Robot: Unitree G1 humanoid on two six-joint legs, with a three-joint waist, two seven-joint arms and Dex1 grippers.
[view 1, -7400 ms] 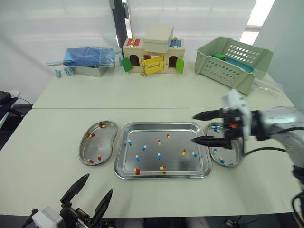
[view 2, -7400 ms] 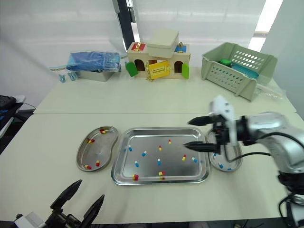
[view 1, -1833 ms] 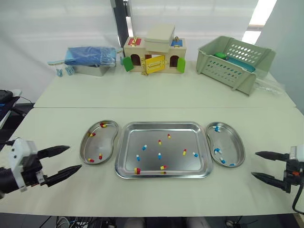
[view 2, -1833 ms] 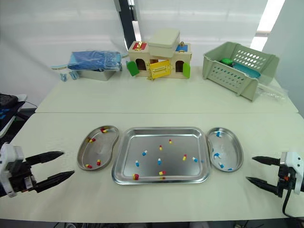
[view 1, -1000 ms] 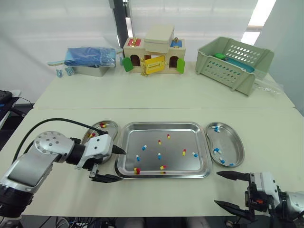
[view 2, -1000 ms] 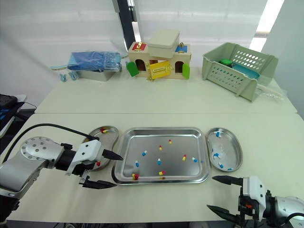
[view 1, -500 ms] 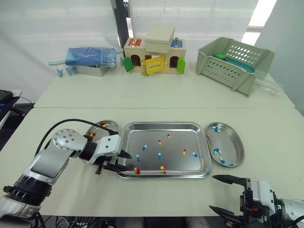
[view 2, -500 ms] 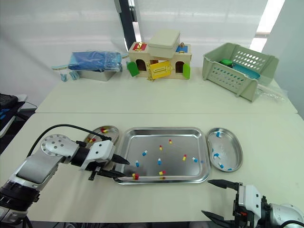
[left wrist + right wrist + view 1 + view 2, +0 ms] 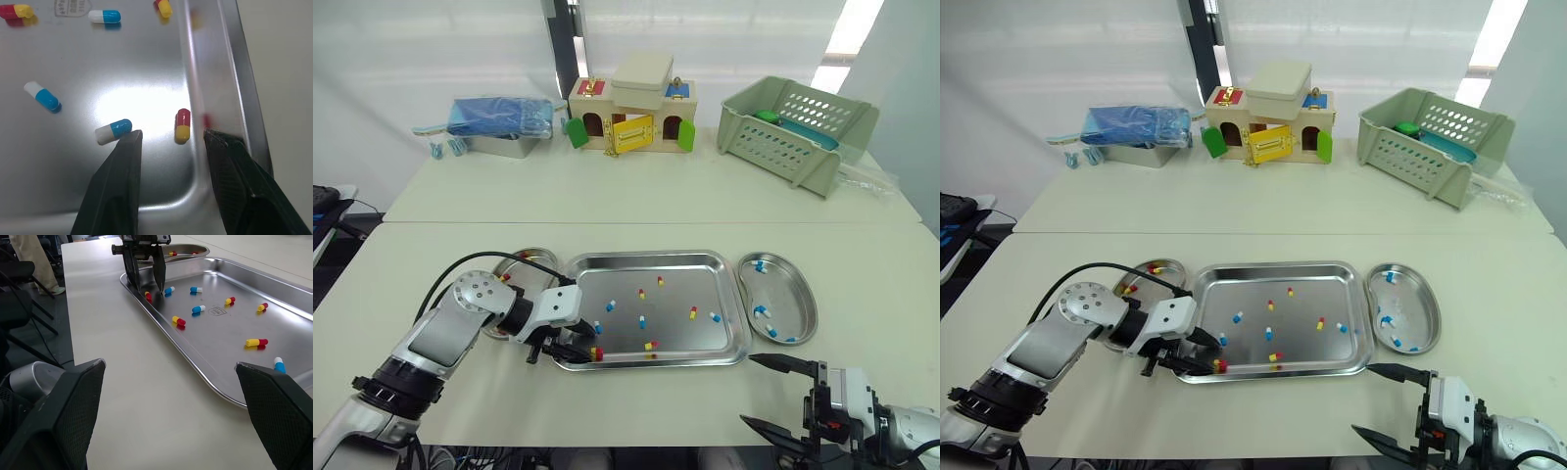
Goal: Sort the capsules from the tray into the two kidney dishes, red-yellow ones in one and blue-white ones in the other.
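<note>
A steel tray point(image 9: 646, 259) holds several loose capsules, red-yellow and blue-white. In its front left corner lies a red-yellow capsule point(image 9: 182, 125), and my left gripper point(image 9: 579, 345) stands open with one finger on each side of it, low over the tray floor. A blue-white capsule point(image 9: 113, 131) lies against one fingertip. The left kidney dish point(image 9: 533, 257) has red-yellow capsules in it, and the right kidney dish point(image 9: 806, 305) has blue-white ones. My right gripper point(image 9: 747, 389) is open and holds nothing, near the table's front edge, in front of the tray's right corner.
At the back of the table stand a toy house point(image 9: 631, 103), a green slotted basket point(image 9: 798, 127) and a blue pack on a metal box point(image 9: 499, 122). A seam point(image 9: 705, 223) between two tabletops runs behind the tray.
My left gripper has moved right, from in front of the left dish into the tray's front left corner, and now straddles the red-yellow capsule. The right gripper has come down from over the right dish to near the table's front edge.
</note>
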